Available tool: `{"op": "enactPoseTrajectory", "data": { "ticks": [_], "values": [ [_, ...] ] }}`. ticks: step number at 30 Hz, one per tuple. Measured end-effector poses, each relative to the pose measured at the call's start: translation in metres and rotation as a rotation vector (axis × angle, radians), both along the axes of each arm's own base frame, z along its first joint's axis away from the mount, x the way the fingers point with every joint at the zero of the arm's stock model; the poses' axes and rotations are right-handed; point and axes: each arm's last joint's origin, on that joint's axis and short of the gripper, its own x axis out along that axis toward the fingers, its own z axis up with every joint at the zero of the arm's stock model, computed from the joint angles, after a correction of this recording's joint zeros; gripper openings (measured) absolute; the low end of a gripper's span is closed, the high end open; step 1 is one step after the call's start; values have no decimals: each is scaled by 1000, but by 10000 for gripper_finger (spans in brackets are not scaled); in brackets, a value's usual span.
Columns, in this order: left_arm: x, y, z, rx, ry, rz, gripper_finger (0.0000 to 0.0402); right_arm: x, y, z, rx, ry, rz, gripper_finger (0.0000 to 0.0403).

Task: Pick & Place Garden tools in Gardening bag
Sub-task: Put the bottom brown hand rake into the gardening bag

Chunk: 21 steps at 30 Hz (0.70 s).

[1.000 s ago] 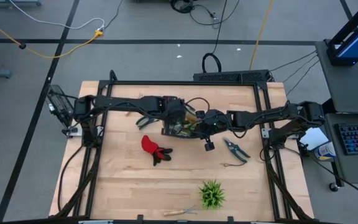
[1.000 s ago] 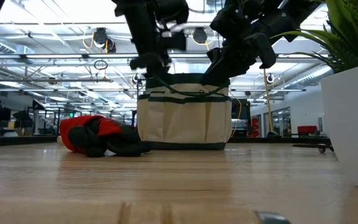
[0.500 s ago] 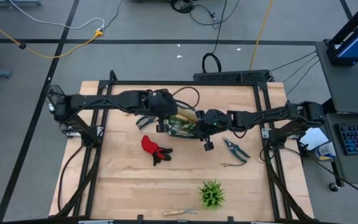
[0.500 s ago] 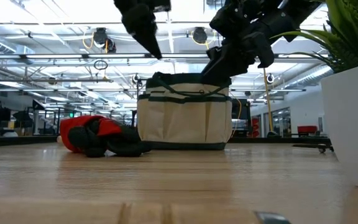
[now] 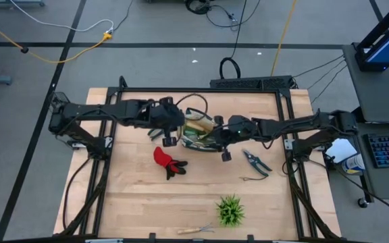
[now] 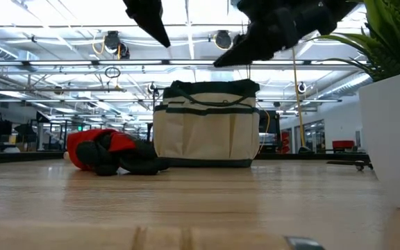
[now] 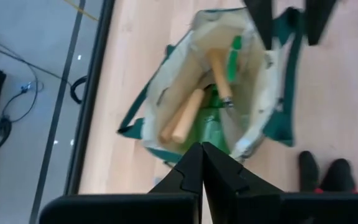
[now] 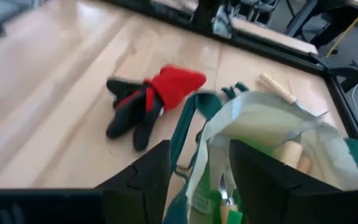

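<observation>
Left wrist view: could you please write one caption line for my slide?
Shut left gripper hovers above the open gardening bag, which holds three wooden-handled tools; red-and-black glove lies beside it.

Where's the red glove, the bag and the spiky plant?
glove [image 5: 162, 157], high view, on its red cuff.
bag [image 6: 205, 135], low view, on its cream front.
plant [image 5: 230, 210], high view, on the middle of its leaves.

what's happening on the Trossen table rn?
Both arms hang over the gardening bag mid-table, packing garden tools. Wooden-handled tools already sit inside it. The left tool is shut and empty above the bag; the right tool is open at the bag's rim, holding nothing. Not yet bagged: the red-and-black glove, the pruning shears and a small wooden-handled tool near the green plant.
</observation>
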Motion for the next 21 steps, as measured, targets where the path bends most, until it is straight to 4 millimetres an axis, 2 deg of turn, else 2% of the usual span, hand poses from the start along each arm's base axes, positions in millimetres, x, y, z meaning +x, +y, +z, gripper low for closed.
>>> {"op": "enactPoseTrajectory", "data": {
  "ticks": [7, 21],
  "values": [
    [2, -25, -3, -22, -17, -52, 8, -11, 8, 14, 87, -17, -14, 156],
    [-10, -70, -7, 41, 35, -58, 13, -24, 55, 22, 155, 12, 117, 155]
  ]
}}
